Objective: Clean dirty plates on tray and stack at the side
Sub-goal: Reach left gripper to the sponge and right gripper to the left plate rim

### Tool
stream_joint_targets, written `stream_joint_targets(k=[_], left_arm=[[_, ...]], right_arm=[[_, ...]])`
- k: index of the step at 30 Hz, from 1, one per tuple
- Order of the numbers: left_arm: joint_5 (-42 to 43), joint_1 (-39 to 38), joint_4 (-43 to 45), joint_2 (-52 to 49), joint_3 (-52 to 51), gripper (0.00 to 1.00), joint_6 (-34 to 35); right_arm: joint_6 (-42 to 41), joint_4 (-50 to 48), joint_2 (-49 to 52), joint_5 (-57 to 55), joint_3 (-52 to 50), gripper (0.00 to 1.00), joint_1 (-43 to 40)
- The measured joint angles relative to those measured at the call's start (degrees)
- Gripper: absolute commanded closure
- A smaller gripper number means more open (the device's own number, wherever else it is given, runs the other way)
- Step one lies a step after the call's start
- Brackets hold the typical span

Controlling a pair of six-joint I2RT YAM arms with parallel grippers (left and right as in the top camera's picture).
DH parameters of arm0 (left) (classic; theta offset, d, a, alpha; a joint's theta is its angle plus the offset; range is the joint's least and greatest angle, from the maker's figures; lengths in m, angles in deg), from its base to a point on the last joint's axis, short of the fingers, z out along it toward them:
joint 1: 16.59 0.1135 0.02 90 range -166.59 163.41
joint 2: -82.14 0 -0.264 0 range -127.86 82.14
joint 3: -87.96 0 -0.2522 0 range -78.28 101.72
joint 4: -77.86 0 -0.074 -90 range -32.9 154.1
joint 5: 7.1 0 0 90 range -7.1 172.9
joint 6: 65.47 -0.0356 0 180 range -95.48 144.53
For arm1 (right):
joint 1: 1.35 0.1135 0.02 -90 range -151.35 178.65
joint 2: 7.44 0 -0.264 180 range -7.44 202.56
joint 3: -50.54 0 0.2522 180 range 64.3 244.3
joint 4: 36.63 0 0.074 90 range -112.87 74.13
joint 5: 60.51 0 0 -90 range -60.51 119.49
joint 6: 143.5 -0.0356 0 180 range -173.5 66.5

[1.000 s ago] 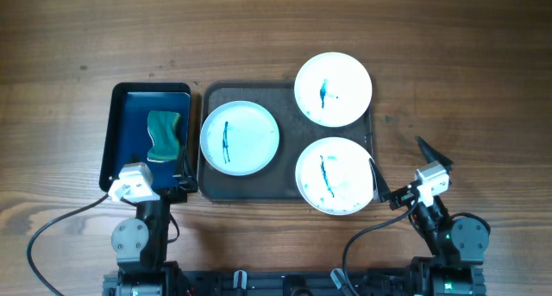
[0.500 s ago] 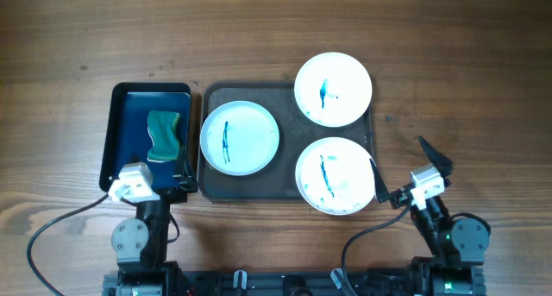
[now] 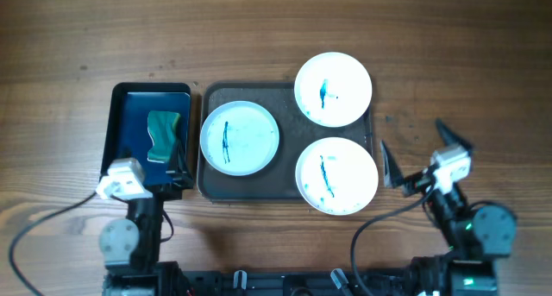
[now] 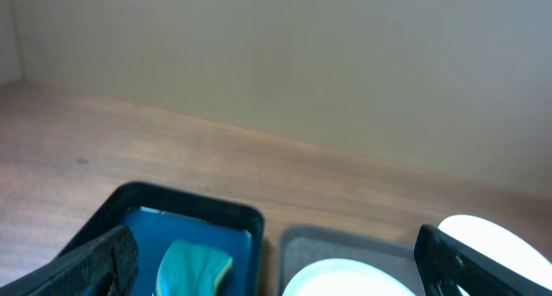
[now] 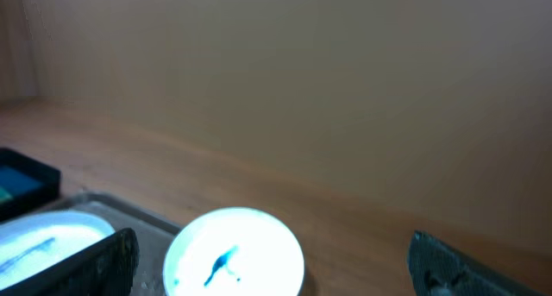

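Observation:
Three white plates with blue-green marks sit on the dark grey tray [image 3: 216, 185]: one at the left [image 3: 239, 138], one at the back right [image 3: 333, 89], one at the front right [image 3: 336, 175]. A teal sponge [image 3: 164, 135] lies in a blue bin [image 3: 121, 115] left of the tray. My left gripper [image 3: 148, 168] is open and empty over the bin's front edge. My right gripper [image 3: 420, 151] is open and empty, just right of the front right plate. The left wrist view shows the sponge [image 4: 195, 266]; the right wrist view shows the back right plate [image 5: 234, 251].
Bare wooden table [image 3: 466, 63] lies right of the tray and along the back. The arm bases and cables stand at the front edge.
My right gripper has moved right and back, away from the front right plate's edge. My left gripper has shifted a little left and back over the bin.

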Motion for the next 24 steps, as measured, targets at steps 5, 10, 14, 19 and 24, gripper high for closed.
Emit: stream_joint_targets(k=[5, 10, 14, 19, 24], left_arm=[[1.38, 0.0, -8.02, -15.39, 15.34, 0.0, -0.02], [1.84, -0.02, -19.17, -38.82, 34.16, 0.0, -1.44], [1.9, -1.95, -32.74, -56.06, 49.66, 0.0, -7.17], [6.88, -4.81, -35.82, -66.31, 54.55, 0.0, -9.14], [13.7, -7.1, -36.22, -69.53, 54.58, 0.0, -9.86]], right_arm=[[-0.96, 10.23, 17.07, 3.72, 18.69, 0.0, -0.02], [-1.53, 25.99, 34.77, 7.82, 34.14, 0.0, 0.0], [-0.63, 39.3, 48.85, 9.16, 47.63, 0.0, -0.02], [-4.66, 41.88, 58.25, 14.78, 54.21, 0.0, -0.02], [-12.79, 42.69, 63.14, 19.82, 54.58, 0.01, 0.61]])
